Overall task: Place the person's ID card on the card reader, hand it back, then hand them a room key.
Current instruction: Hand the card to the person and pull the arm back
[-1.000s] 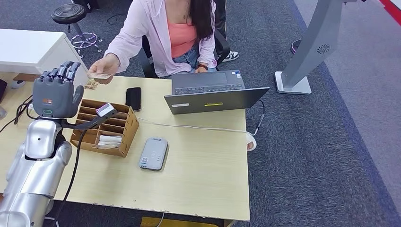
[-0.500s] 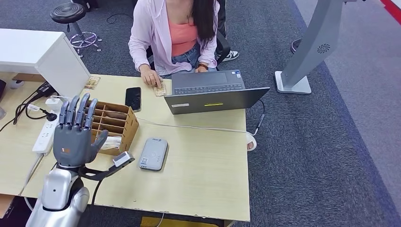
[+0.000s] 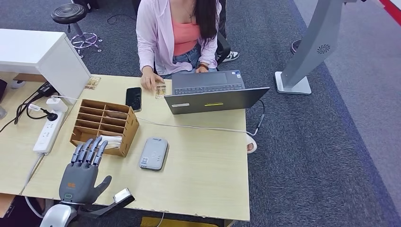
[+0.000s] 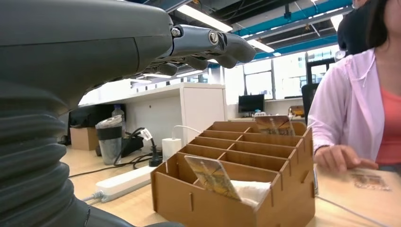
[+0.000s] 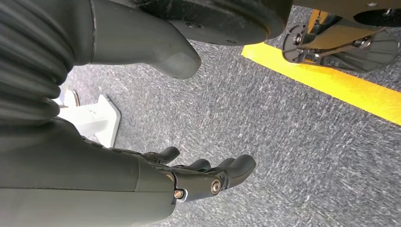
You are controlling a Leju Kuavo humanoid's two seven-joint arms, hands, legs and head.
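Your left robot hand [image 3: 82,172] hovers empty, fingers spread, near the tabletop [image 3: 203,165] edge. The right robot hand [image 5: 208,177] hangs empty toward the floor. The ID card [image 3: 161,90] lies beside the person's hand [image 3: 150,83], apparently returned; key cards [image 4: 213,177] wait in the wooden organizer [image 3: 104,125].

The head view is looking down on the desk [image 3: 203,161]; the left wrist view is skimming it low, sharing the wooden organizer [image 3: 105,125] [image 4: 236,184]; the right wrist view is facing carpet [image 5: 283,142].

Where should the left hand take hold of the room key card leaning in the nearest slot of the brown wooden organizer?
Pinch the patterned card's raised top edge, coming from above: it leans tilted, upper half clear of the wooden organizer's front wall, lower part hidden inside.
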